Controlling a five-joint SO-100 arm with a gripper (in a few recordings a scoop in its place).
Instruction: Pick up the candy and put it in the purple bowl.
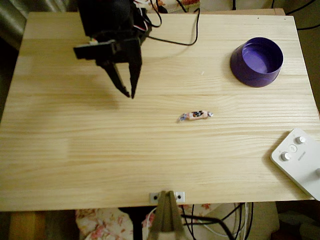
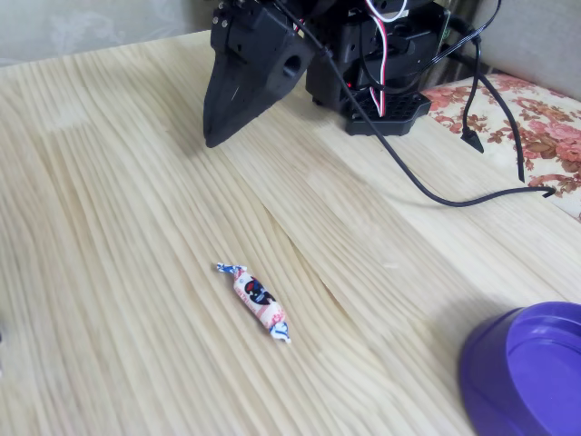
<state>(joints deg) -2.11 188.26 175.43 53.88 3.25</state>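
The candy (image 1: pixel 195 115), a small pinkish wrapped sweet with twisted silvery-blue ends, lies flat near the middle of the wooden table (image 1: pixel 100 150); in the fixed view the candy (image 2: pixel 255 300) lies diagonally on the boards. The purple bowl (image 1: pixel 256 61) stands upright at the back right, and its rim (image 2: pixel 526 377) shows at the bottom right corner of the fixed view. My black gripper (image 1: pixel 130 95) hangs over the table's back left, well left of the candy and apart from it. Its fingers meet at the tips with nothing between them. In the fixed view the gripper (image 2: pixel 211 141) points down at the table.
A white device with round buttons (image 1: pixel 300 160) lies at the table's front right corner. A black cable (image 1: pixel 185 40) trails across the back of the table from the arm's base (image 2: pixel 381 82). A clamp (image 1: pixel 166 197) sits at the front edge.
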